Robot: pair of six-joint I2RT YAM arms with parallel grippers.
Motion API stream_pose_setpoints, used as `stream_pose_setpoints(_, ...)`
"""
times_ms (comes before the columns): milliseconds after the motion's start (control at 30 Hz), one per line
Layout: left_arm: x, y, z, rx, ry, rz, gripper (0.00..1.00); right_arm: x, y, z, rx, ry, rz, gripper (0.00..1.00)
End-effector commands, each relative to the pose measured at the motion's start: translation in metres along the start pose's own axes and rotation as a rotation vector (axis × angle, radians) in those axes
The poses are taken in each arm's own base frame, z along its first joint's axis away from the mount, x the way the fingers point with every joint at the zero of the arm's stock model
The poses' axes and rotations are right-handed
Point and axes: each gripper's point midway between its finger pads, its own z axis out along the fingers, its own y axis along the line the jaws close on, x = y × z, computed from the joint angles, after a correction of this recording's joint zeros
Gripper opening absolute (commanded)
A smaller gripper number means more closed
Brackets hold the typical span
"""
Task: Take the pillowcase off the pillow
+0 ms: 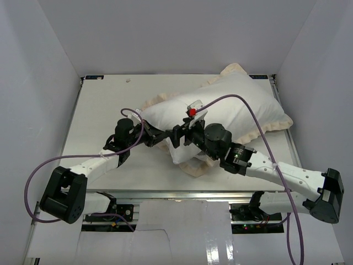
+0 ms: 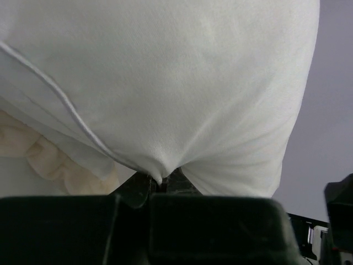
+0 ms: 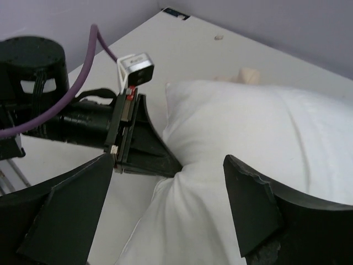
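The white plump pillow (image 1: 231, 105) lies across the middle of the table. The pillowcase shows as a cream frill (image 1: 276, 126) round and under it; its grey face is hidden. My left gripper (image 1: 172, 134) is shut on a pinch of the pillow's white fabric at its near left end. In the left wrist view its jaws (image 2: 157, 182) are closed on the bulging pillow (image 2: 182, 83), with frill (image 2: 49, 160) below. My right gripper (image 1: 190, 126) is open and empty, hovering just above that end. In the right wrist view (image 3: 168, 165) it straddles the pillow (image 3: 265, 138); frill (image 3: 245, 74) shows behind.
The white table (image 1: 105, 99) is boxed in by grey walls at the left, back and right. Purple cables (image 1: 248, 105) loop from both arms, one across the pillow. The two grippers are very close together at the pillow's near end.
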Motion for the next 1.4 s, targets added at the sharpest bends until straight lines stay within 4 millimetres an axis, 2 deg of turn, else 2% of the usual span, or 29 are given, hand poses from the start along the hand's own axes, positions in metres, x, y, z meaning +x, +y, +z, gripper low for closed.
stream_pose_setpoints(0,-0.004,-0.027,-0.010,0.096,-0.019,0.098,0.00,-0.057,-0.027,-0.015,0.106,-0.081,-0.093,0.86)
stream_pose_setpoints(33,-0.003,-0.025,-0.010,0.089,-0.014,0.101,0.00,-0.074,-0.039,-0.013,0.163,-0.105,-0.098,0.85)
stream_pose_setpoints(67,-0.004,-0.025,-0.011,0.087,-0.016,0.104,0.00,-0.078,-0.048,-0.011,0.199,-0.098,-0.123,0.83)
stream_pose_setpoints(100,-0.003,-0.025,-0.013,0.087,-0.018,0.118,0.00,-0.088,-0.067,-0.002,0.241,-0.096,-0.143,0.80)
stream_pose_setpoints(133,-0.003,-0.025,-0.014,0.086,-0.020,0.124,0.00,-0.088,-0.075,0.003,0.250,-0.078,-0.144,0.79)
stream_pose_setpoints(167,-0.003,-0.025,-0.015,0.085,-0.022,0.133,0.00,-0.081,-0.085,0.009,0.249,-0.039,-0.143,0.78)
stream_pose_setpoints(200,-0.003,-0.026,-0.017,0.085,-0.027,0.156,0.00,-0.066,-0.082,0.023,0.183,0.021,-0.149,0.77)
stream_pose_setpoints(233,-0.004,-0.026,-0.018,0.083,-0.032,0.170,0.00,-0.063,-0.098,0.028,0.201,0.043,-0.144,0.77)
stream_pose_setpoints(267,-0.004,-0.026,-0.019,0.077,-0.035,0.180,0.00,-0.066,-0.102,0.033,0.205,0.062,-0.143,0.77)
stream_pose_setpoints(300,-0.006,-0.025,-0.020,0.067,-0.049,0.190,0.00,-0.054,-0.106,0.044,0.213,0.100,-0.151,0.76)
stream_pose_setpoints(367,-0.007,-0.022,-0.021,0.044,-0.057,0.206,0.00,-0.056,-0.113,0.054,0.218,0.106,-0.153,0.76)
stream_pose_setpoints(400,-0.008,-0.020,-0.022,0.037,-0.062,0.208,0.00,-0.046,-0.111,0.065,0.187,0.131,-0.145,0.75)
stream_pose_setpoints(500,-0.007,-0.023,-0.024,0.045,-0.058,0.219,0.00,-0.042,-0.124,0.082,0.189,0.148,-0.124,0.73)
stream_pose_setpoints(533,-0.006,-0.025,-0.025,0.049,-0.057,0.223,0.00,-0.028,-0.131,0.093,0.198,0.181,-0.112,0.72)
stream_pose_setpoints(667,-0.006,-0.026,-0.029,0.050,-0.065,0.239,0.00,0.001,-0.151,0.117,0.233,0.244,-0.075,0.68)
stream_pose_setpoints(700,-0.005,-0.025,-0.030,0.048,-0.065,0.239,0.00,0.014,-0.154,0.123,0.229,0.271,-0.061,0.67)
stream_pose_setpoints(800,-0.007,-0.029,-0.035,0.044,-0.081,0.257,0.00,0.035,-0.170,0.129,0.264,0.311,-0.038,0.57)
stream_pose_setpoints(900,-0.015,-0.041,-0.042,0.021,-0.122,0.271,0.00,0.044,-0.198,0.132,0.339,0.328,-0.023,0.37)
stream_pose_setpoints(933,-0.018,-0.047,-0.046,0.021,-0.138,0.289,0.00,0.038,-0.215,0.132,0.376,0.314,-0.009,0.15)
stream_pose_setpoints(967,-0.025,-0.062,-0.053,0.038,-0.180,0.307,0.00,0.040,-0.227,0.134,0.401,0.318,0.001,0.08)
stream_pose_setpoints(1000,-0.026,-0.064,-0.057,0.024,-0.192,0.304,0.00,0.037,-0.246,0.131,0.432,0.311,0.017,0.08)
stream_pose_setpoints(1067,-0.030,-0.073,-0.065,0.019,-0.221,0.317,0.00,0.026,-0.262,0.134,0.442,0.283,0.045,0.08)
stream_pose_setpoints(1100,-0.033,-0.083,-0.075,0.018,-0.253,0.326,0.00,0.029,-0.274,0.134,0.436,0.284,0.065,0.08)
stream_pose_setpoints(1167,-0.038,-0.090,-0.084,0.008,-0.286,0.347,0.00,0.020,-0.287,0.136,0.453,0.263,0.079,0.08)
stream_pose_setpoints(1200,-0.041,-0.086,-0.089,-0.026,-0.316,0.343,0.00,0.023,-0.298,0.136,0.473,0.267,0.083,0.08)
stream_pose_setpoints(1233,-0.045,-0.094,-0.099,-0.017,-0.356,0.362,0.00,0.022,-0.303,0.136,0.483,0.264,0.084,0.08)
stream_pose_setpoints(1367,-0.057,-0.093,-0.122,-0.056,-0.480,0.371,0.00,0.020,-0.329,0.135,0.524,0.267,0.094,0.08)
